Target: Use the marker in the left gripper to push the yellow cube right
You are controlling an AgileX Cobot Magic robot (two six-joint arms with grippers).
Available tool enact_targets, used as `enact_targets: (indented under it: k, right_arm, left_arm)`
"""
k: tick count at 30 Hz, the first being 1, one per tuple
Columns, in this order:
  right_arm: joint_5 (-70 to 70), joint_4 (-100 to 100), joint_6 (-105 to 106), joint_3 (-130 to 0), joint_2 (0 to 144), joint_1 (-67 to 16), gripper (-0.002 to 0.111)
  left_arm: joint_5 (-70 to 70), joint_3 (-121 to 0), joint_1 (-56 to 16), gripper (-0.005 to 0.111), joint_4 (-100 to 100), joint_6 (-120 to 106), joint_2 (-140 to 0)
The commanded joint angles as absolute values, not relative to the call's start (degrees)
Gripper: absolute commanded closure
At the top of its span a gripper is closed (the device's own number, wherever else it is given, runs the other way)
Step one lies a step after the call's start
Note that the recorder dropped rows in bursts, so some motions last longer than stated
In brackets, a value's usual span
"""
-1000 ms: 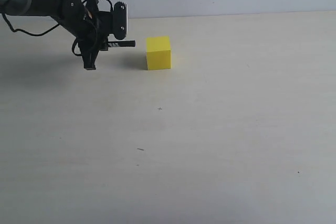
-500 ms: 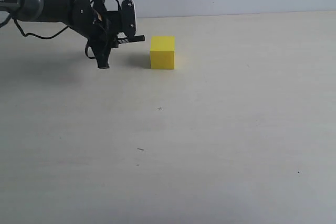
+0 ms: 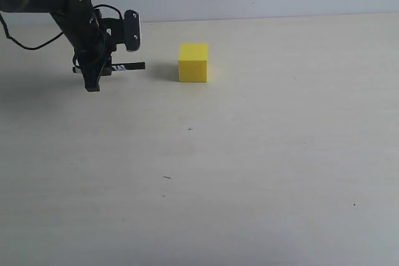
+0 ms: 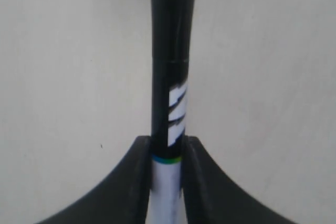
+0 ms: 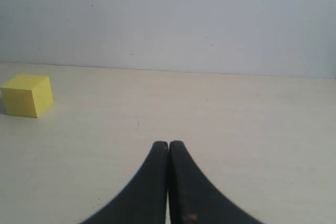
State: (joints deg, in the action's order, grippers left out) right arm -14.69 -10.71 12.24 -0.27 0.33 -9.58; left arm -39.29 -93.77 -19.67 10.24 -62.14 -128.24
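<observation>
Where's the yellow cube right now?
In the exterior view the yellow cube sits on the table, slightly left of centre near the far edge, right of the marker, not touching it.

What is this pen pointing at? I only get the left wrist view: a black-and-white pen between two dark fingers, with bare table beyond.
Observer: The exterior view shows a yellow block just ahead of the pen tip.
Operator: Are they touching?
Observer: No, a clear strip of table lies between them.
Operator: Where is the other arm?
Observer: It is outside the exterior view. In its own wrist view the right gripper is shut and holds nothing.
</observation>
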Motion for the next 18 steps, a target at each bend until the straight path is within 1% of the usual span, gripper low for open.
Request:
enact_targets:
  k: [1,7,10,13,16,18]
  right_arm:
    - [-14.0,-10.6,12.3,0.0,0.0,-9.4,0.108]
    - [-14.0,-10.6,12.3,0.0,0.0,-9.4,0.108]
    - [-14.0,-10.6,12.3,0.0,0.0,-9.4,0.108]
    - [-14.0,-10.6,12.3,0.0,0.0,-9.4,0.108]
    - [-14.0,-10.6,12.3,0.0,0.0,-9.4,0.108]
    - [-14.0,-10.6,12.3,0.0,0.0,-9.4,0.108]
  left_arm:
    - [-33.9,-94.7,-23.0,0.107,17.1,-57.2,-128.9]
    - [-34.0,-100.6,-28.1,0.107,17.6,-56.0,-133.7]
    - [-33.9,-101.4,-30.7,0.107,17.6,-56.0,-134.1]
    - [-33.8,-101.9,-30.9,0.107,19.7,-51.7,-133.5]
    - [-35.7,-102.1,-29.3,0.107,22.4,-45.8,-133.0]
    - [-37.4,-102.1,-28.6,0.107,22.4,-45.7,-133.0]
